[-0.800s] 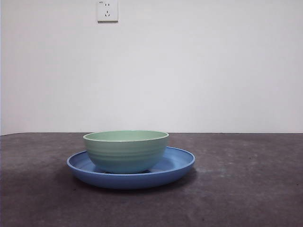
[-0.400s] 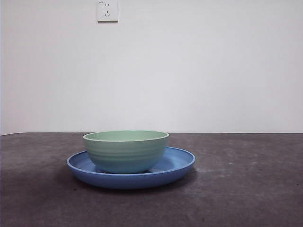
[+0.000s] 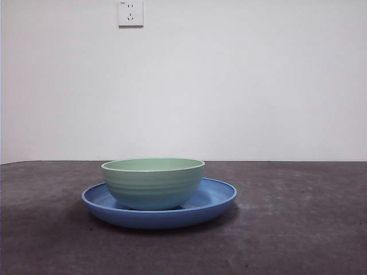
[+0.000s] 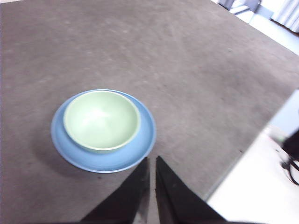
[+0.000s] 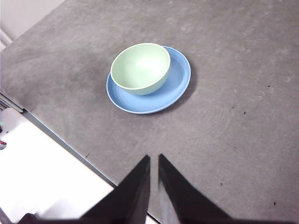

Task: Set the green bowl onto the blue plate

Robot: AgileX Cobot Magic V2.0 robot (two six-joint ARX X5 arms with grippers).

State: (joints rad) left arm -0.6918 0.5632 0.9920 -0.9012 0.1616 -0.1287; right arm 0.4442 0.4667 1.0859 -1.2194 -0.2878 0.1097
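Both jaws nearly closed, raised clear, green bowl [image 3: 152,183] upright on blue plate [image 3: 213,200]

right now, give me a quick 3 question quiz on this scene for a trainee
1. True or false: the green bowl sits inside the blue plate.
2. Multiple choice: what do the left gripper and the right gripper hold? A) the bowl B) the plate C) nothing
3. Fill the blank: in the front view, a white ____ is on the wall above the dishes.

Key
1. True. The bowl rests upright on the plate, off-centre.
2. C. Both grippers are shut and empty, well away from the dishes.
3. Socket.
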